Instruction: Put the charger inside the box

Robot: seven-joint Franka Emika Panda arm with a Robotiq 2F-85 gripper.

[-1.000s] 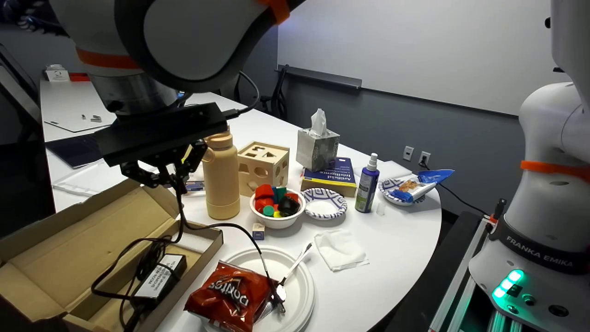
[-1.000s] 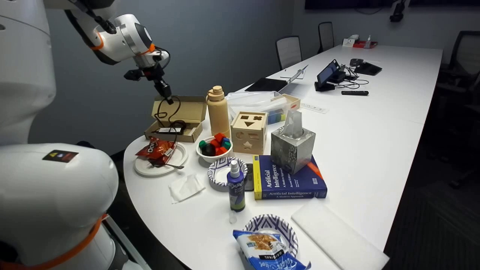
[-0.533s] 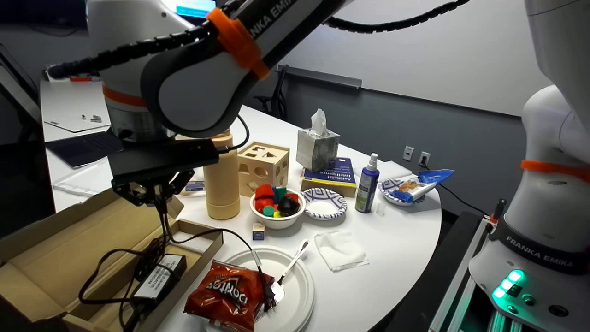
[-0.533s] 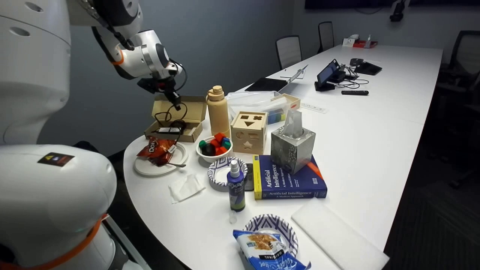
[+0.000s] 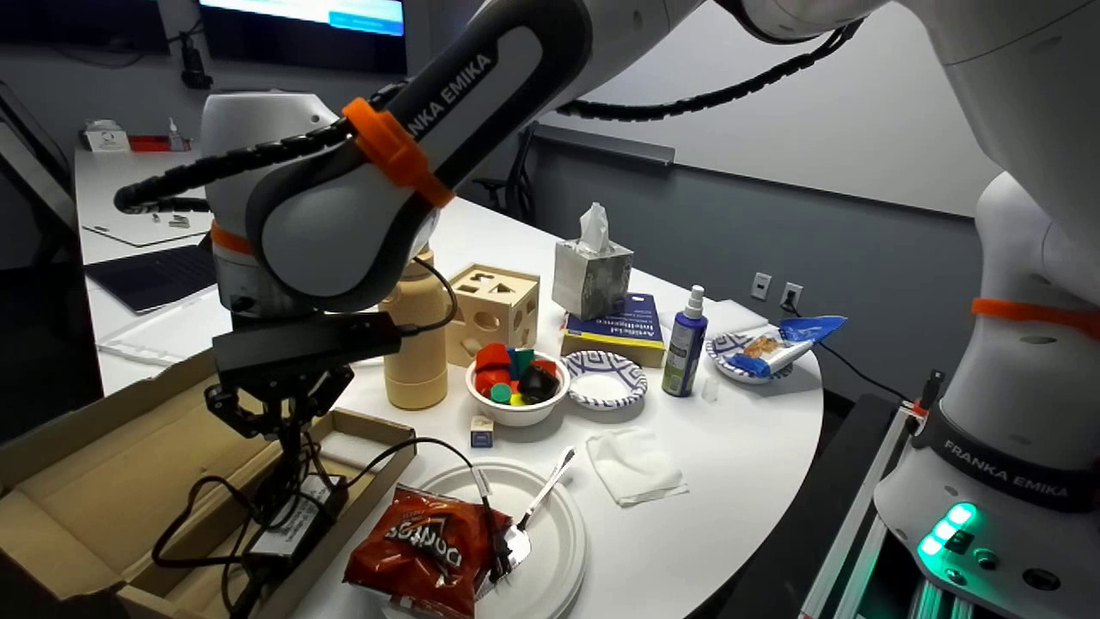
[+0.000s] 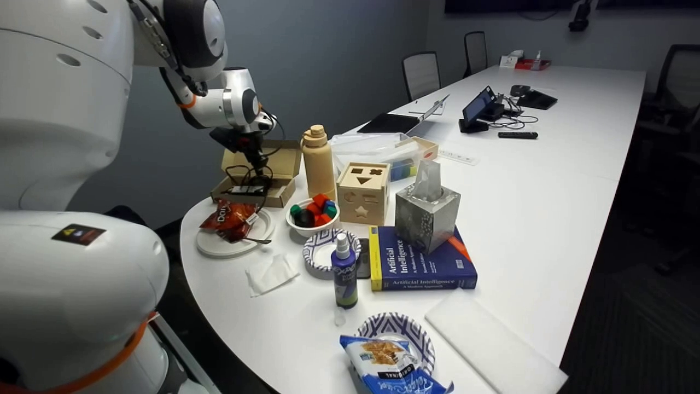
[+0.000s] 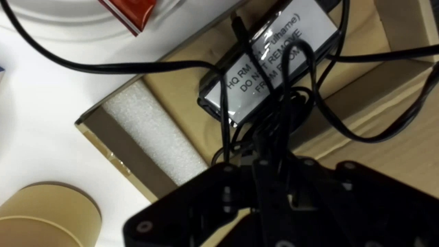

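The charger (image 5: 292,526), a black brick with a white label, lies inside the open brown cardboard box (image 5: 94,481). It shows in the box in an exterior view (image 6: 246,190) and in the wrist view (image 7: 247,92). My gripper (image 5: 290,437) is low over the box, just beyond the brick, with its fingers shut on the charger's black cable. In the wrist view the gripper (image 7: 264,161) has the cable bundle at its fingertips; the fingertips themselves are dark. One cable loop hangs near the flap. The other cable end crosses the box wall onto the paper plate (image 5: 550,585).
A red snack bag (image 5: 421,550) and a fork (image 5: 546,494) lie on the plate beside the box. A tan bottle (image 5: 415,344) stands close to the gripper. The wooden cube (image 5: 494,314), bowl of blocks (image 5: 517,387) and spray bottle (image 5: 685,344) stand farther off.
My gripper has moved down toward the box, carrying the cable lower. The cable has slackened and bunches over the brick. The brick stays in place in the box.
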